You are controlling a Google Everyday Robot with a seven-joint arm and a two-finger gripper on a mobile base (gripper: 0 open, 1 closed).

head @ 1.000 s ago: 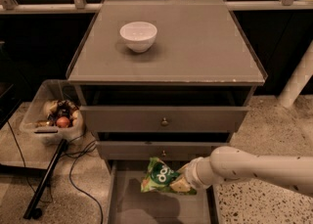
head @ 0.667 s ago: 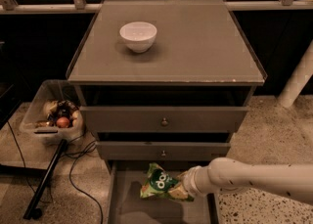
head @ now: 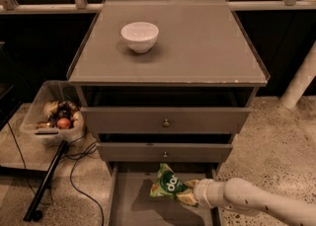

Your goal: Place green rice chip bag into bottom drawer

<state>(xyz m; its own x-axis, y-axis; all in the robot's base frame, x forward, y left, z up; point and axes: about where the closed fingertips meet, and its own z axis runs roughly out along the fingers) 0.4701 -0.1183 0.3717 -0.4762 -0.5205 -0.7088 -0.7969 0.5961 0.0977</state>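
1. The gripper (head: 188, 196) sits low at the front right of the cabinet (head: 197, 47), over the right part of the pulled-out bottom drawer (head: 131, 207). It is clamped on the right end of the green chip bag (head: 167, 184).
2. The bag hangs tilted, with its free end toward the drawer's back left. A shadow shows under it, so it looks to be just above the drawer floor and not lying flat.
3. The arm (head: 247, 200) comes in from the right above the floor. It need not go under the middle drawer (head: 164, 152), which sticks out a little above.
4. The end grip makes sense: the crinkly bag is soft, so a pinch at one edge lets the rest trail into the drawer.
5. The bag is over the drawer, so the next step is to lower it a touch and release.
6. Risk: the bag's top end is near the middle drawer front and could snag or stay propped there.
7. The white bowl (head: 139, 36) on the cabinet top, the plastic bin (head: 42, 102) at the left and the cables (head: 79, 170) on the floor are all well apart from the action.
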